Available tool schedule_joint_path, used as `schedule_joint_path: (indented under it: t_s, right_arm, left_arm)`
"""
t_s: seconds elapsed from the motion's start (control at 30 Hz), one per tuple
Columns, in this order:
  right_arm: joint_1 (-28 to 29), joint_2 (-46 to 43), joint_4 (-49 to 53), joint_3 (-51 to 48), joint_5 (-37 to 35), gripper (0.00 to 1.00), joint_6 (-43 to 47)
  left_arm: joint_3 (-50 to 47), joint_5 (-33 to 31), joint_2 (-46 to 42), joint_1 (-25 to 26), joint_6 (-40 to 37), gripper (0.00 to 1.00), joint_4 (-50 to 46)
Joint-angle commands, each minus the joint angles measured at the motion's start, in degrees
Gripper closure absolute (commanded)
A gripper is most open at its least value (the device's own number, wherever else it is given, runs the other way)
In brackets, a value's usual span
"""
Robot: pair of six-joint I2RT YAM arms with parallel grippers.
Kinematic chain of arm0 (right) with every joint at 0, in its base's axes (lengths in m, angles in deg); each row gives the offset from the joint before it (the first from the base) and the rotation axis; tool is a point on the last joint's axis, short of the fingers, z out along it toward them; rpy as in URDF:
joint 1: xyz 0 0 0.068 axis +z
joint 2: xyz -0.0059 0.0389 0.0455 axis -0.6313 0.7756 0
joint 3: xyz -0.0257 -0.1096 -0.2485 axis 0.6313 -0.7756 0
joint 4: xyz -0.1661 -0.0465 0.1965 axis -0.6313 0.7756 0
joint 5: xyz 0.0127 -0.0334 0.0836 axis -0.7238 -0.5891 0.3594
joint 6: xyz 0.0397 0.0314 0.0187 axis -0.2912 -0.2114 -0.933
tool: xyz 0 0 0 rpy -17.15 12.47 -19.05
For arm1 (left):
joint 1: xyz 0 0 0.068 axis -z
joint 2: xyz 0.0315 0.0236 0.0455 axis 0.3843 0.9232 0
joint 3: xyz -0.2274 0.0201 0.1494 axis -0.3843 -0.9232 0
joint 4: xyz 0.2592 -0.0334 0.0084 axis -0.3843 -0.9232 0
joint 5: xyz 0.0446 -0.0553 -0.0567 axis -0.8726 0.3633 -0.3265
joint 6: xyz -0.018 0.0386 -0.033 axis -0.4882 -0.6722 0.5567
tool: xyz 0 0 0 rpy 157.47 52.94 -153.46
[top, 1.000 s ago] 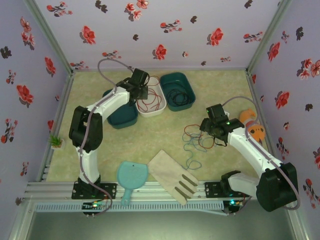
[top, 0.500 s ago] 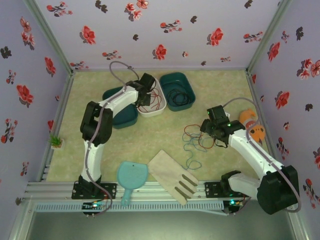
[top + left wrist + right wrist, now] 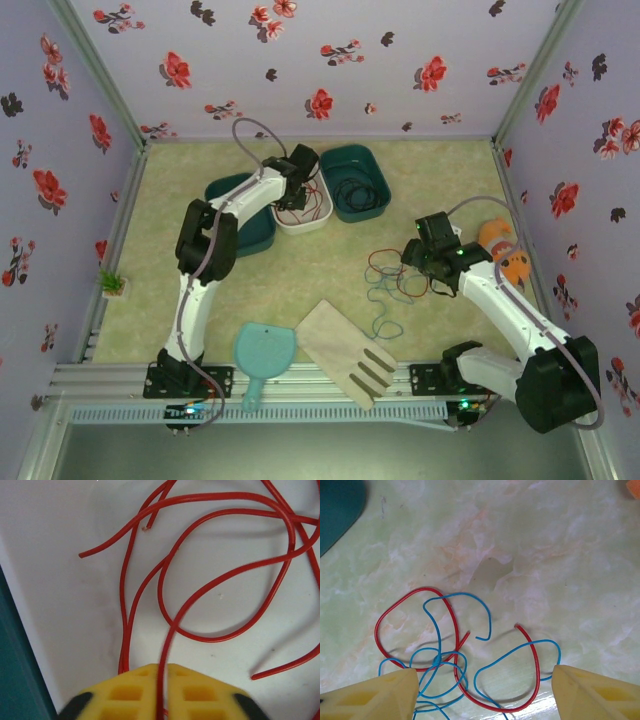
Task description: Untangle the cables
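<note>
Sorting looks part done. Thin red cables lie looped in the white oblong tray (image 3: 318, 222) toward 12 o'clock of the pale green marbled surface (image 3: 290, 285). A black cable (image 3: 350, 190) sits in the teal bin (image 3: 378, 165) at the tray's 3 o'clock. The left gripper (image 3: 161, 669) is low in the tray, its jaws pinching one red strand; whether the grip is slackening I cannot tell. The right gripper (image 3: 485, 680) hovers with jaws spread wide over the tangle of red and teal-blue cables (image 3: 437, 660) at 4 o'clock. The likely next move is to let the red strand go in the tray. The right jaws would then drop onto a single strand at the tangle's edge and draw it free.
</note>
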Motion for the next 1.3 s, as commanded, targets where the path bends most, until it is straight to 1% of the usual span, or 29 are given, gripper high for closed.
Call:
schedule_joint_path:
  t_s: [0.0,0.2,0.37,0.47,0.53,0.67,0.87,1.07,1.27]
  right_arm:
    - [-0.5,-0.7,2.2,0.6,-2.8,0.29,-0.1]
    - [-1.0,0.0,3.2,3.7,-2.5,0.31,1.1]
    - [-0.2,1.4,4.0,6.3,-1.2,0.37,2.5]
    - [2.3,2.8,5.1,8.4,-2.5,0.41,2.5]
    - [5.0,4.5,6.3,10.4,-4.3,0.42,2.7]
    - [10.3,10.4,8.0,14.5,-4.9,0.43,2.7]
    - [13.6,20.2,5.5,17.6,-0.4,0.46,3.2]
    - [14.0,29.5,3.4,20.2,3.4,0.47,4.1]
    - [13.6,36.4,1.7,22.4,3.5,0.49,2.7]
  left_arm:
    - [1.2,-1.3,-3.2,0.6,-0.5,0.73,-2.1]
    - [1.3,-1.4,-7.0,1.2,-0.2,0.49,-1.3]
    - [1.4,-1.3,-9.5,1.3,0.0,0.35,-1.0]
    - [0.8,-1.2,-11.6,1.3,0.0,0.28,-0.7]
    - [-0.5,-1.3,-13.8,1.3,0.2,0.21,0.0]
    - [-5.6,-1.8,-19.9,1.3,1.1,0.01,3.0]
    - [-17.6,-4.3,-32.0,1.0,3.3,0.00,10.1]
    - [-29.3,-6.0,-43.6,-0.3,5.6,0.00,15.9]
    - [-39.9,-7.1,-52.8,-1.6,6.8,0.00,20.9]
